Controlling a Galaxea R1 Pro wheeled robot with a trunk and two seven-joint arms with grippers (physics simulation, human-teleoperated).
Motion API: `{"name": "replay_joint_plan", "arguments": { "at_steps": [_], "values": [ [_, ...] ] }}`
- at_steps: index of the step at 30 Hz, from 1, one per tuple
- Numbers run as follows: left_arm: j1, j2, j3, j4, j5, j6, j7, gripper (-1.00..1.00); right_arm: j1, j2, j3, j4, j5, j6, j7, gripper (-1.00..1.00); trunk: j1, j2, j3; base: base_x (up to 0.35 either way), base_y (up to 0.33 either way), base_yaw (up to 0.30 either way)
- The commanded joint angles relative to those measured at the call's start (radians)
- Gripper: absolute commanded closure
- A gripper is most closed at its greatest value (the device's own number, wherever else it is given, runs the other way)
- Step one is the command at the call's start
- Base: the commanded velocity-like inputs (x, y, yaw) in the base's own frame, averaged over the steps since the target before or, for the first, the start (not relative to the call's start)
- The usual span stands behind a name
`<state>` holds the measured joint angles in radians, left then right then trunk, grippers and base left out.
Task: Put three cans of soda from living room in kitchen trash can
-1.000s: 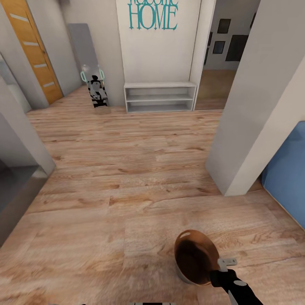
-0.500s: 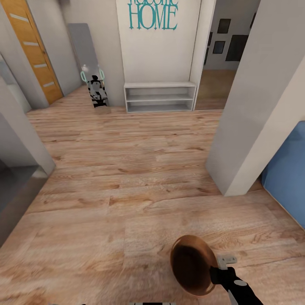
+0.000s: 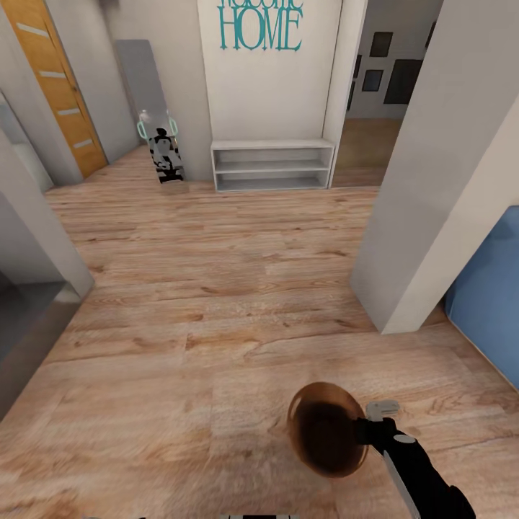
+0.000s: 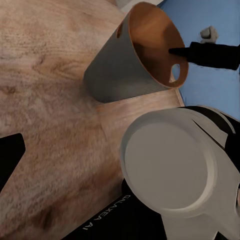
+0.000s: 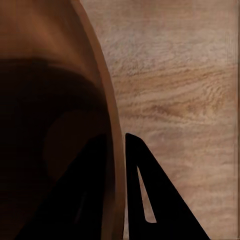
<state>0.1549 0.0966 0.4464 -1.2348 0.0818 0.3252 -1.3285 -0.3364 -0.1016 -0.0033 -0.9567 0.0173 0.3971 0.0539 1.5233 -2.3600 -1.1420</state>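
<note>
Wood floor (image 3: 216,303): bare planks, hallway.
Bin (image 3: 326,429): tilted, off the floor.
Right gripper (image 3: 358,431): clamped over the bin's rim, one finger (image 5: 145,200) outside.
Left gripper: open.

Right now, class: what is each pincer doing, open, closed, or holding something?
Left pincer: open wide; a dark fingertip is in view.
Right pincer: closed on the rim of the trash can, one finger inside, one outside.
</note>
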Motion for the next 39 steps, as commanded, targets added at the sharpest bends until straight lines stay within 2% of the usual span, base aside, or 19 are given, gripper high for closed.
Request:
{"name": "replay_joint_plan", "arguments": {
  "at_steps": [1, 5, 9, 14, 19, 26, 39],
  "values": [
    [0.000, 0.000, 0.000, 0.000, 0.000, 0.000, 0.000, -1.00, 0.002, 0.000, 0.000, -0.038, -0.006, 0.038, 0.006, 1.00, 0.000, 0.000, 0.000, 0.000, 0.000, 0.000],
    [0.000, 0.000, 0.003, 0.000, 0.000, 0.000, 0.000, -1.00, 0.004, 0.001, 0.000, -0.108, -0.006, 0.109, 0.006, 1.00, 0.000, 0.000, 0.000, 0.000, 0.000, 0.000],
    [0.000, 0.000, 0.011, -0.001, 0.001, 0.000, 0.000, -1.00, 0.012, 0.002, 0.000, -0.196, -0.007, 0.216, 0.006, 1.00, 0.000, 0.000, 0.000, 0.000, 0.000, 0.000],
    [0.000, 0.000, 0.016, -0.001, 0.001, 0.000, -0.001, -1.00, 0.019, 0.004, -0.001, -0.318, -0.008, 0.423, 0.006, 1.00, 0.000, 0.000, 0.000, 0.000, 0.000, 0.000],
    [0.000, 0.000, 0.017, -0.003, 0.001, 0.000, -0.001, -1.00, 0.020, 0.008, 0.000, -0.407, -0.009, 0.552, 0.006, 1.00, 0.000, 0.000, 0.000, 0.000, 0.000, 0.000],
    [0.000, 0.000, 0.029, -0.003, 0.001, 0.000, -0.001, -1.00, 0.028, 0.010, 0.000, -0.486, -0.010, 0.598, 0.006, 1.00, 0.000, 0.000, 0.000, 0.000, 0.000, 0.000],
    [0.000, 0.000, 0.038, -0.003, 0.001, 0.000, -0.001, -1.00, 0.034, 0.010, -0.001, -0.509, -0.010, 0.608, 0.006, 1.00, 0.000, 0.000, 0.000, 0.000, 0.000, 0.000]
  ]
}}
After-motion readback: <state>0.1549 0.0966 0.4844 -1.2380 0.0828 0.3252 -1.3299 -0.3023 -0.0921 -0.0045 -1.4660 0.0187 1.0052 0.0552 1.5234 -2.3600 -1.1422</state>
